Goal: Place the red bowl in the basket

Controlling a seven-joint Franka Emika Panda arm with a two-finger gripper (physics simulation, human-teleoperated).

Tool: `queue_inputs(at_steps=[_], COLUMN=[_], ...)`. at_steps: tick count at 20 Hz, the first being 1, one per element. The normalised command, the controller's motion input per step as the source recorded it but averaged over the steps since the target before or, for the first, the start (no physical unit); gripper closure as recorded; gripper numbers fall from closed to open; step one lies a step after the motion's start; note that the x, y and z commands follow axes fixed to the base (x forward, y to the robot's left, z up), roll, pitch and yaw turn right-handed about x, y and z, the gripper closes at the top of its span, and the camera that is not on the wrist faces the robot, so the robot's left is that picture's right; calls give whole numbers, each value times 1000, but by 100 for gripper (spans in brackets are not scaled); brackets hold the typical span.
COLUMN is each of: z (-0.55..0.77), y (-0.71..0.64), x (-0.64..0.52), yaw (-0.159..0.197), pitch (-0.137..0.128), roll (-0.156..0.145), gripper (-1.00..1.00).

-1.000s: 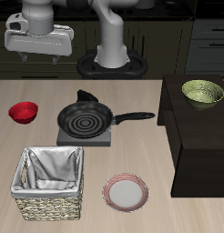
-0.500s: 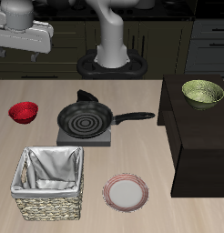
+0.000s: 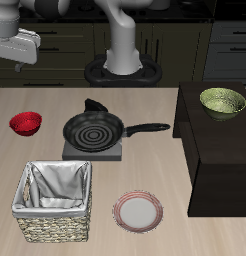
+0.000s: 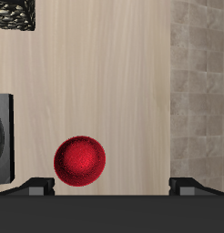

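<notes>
Fingertips of our gripper (image 4: 112,186) show in the wrist view as two dark stubs set wide apart with bare tabletop between them, so we read the jaws as spread open and holding nothing; in the exterior view only part of the hand (image 3: 17,48) is visible, high above the table and cut off by the picture's edge. The red bowl (image 4: 80,162) lies on the wooden table (image 4: 105,82) close to one fingertip and off the midline between them, so we judge the step in hand to be lining up over it for a grasp. To do it well, we should shift sideways until a rim section sits between the fingers, then come straight down and pinch the wall of the bowl, one finger inside and one outside, since the whole bowl looks too broad to span. In the exterior view the red bowl (image 3: 26,123) sits apart from the frying pan (image 3: 94,129) on its dark stove plate (image 3: 93,153), giving room for descent. The wicker basket (image 3: 55,203) stands nearer the table's front edge, so the carry must lift well clear of its rim.
</notes>
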Motion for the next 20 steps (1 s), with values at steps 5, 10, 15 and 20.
queue_inputs(at_steps=[5,10,15,20], z=[-332,-295,-244,-301], y=[-172,57,-11,6], x=[-175,-139,-29,-138], yaw=[18,34,-16,8], pitch=[29,23,20,-1], roll=[-11,17,-21,3], gripper=[-100,-100,-100,-100])
